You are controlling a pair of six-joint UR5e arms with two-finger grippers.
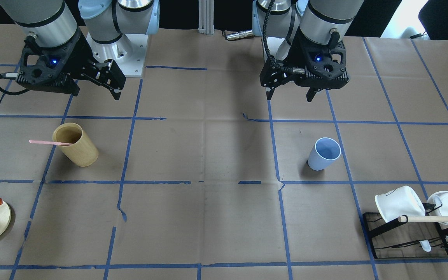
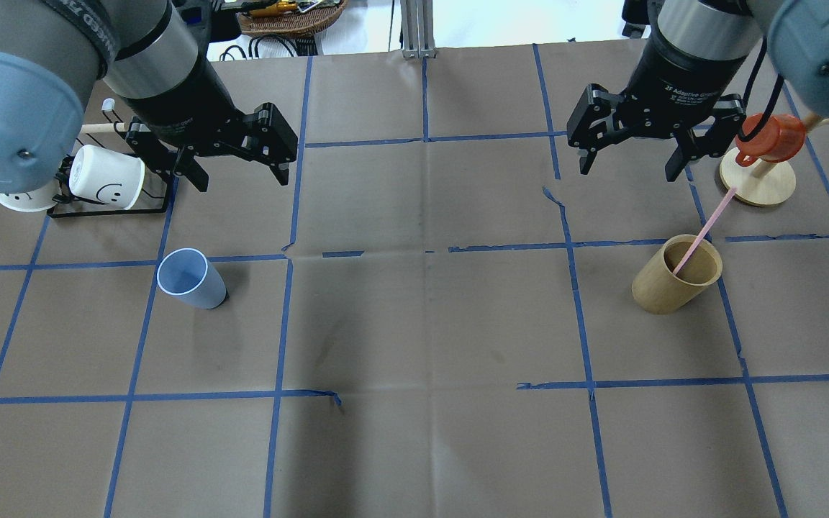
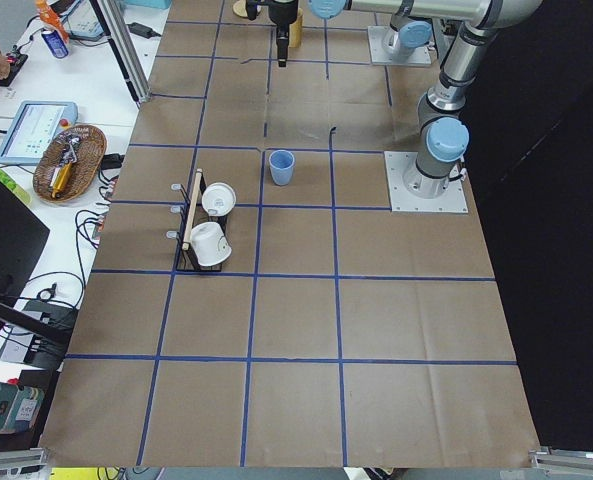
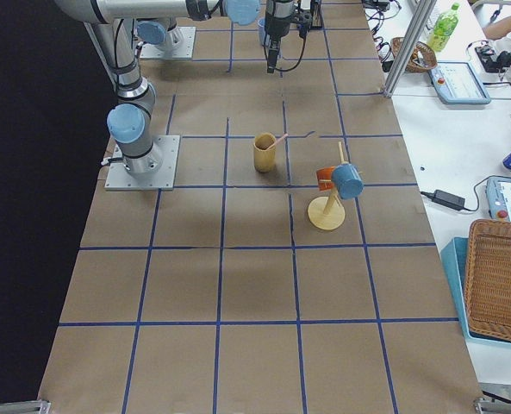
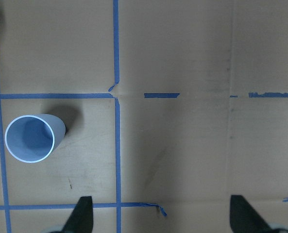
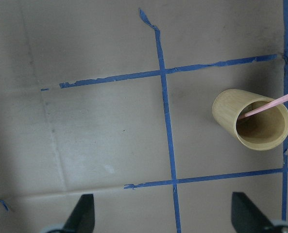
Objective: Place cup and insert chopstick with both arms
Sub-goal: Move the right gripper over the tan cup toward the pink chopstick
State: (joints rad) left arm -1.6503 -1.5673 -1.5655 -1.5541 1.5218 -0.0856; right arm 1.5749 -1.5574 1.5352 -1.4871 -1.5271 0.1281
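Taking the overhead view as a clock face centred on the middle of the surface [image 2: 422, 324], the cup [image 2: 191, 279] stands upright at 9 o'clock, mouth up, inside one of the blue-taped squares. The chopstick [image 2: 706, 230] is well apart from it, at 3 o'clock. Its lower end rests inside a tan wooden cylinder [image 2: 676, 275] and its upper end leans out over the rim toward 1 o'clock.

The left gripper [image 2: 242, 180] hangs above the surface at 10 o'clock with its fingers spread wide and nothing between them. The cup sits at its 7 o'clock, clear of both fingers. The right gripper [image 2: 628, 171] hangs at 2 o'clock, likewise spread and empty, and the wooden cylinder is at its 5 o'clock. The chopstick's free tip ends well below its outer finger, without touching.

In the left wrist view the cup lies at 9 o'clock of the frame, beside a line of blue tape, and two dark fingertips show far apart along the bottom edge. The right wrist view puts the cylinder and chopstick at 3 o'clock.

Further out at 10 o'clock, a black wire rack [image 2: 109, 210] holds white mugs [image 2: 106, 177] under a wooden rod. At 2 o'clock an orange mug [image 2: 771, 140] hangs on a round wooden stand [image 2: 760, 187]
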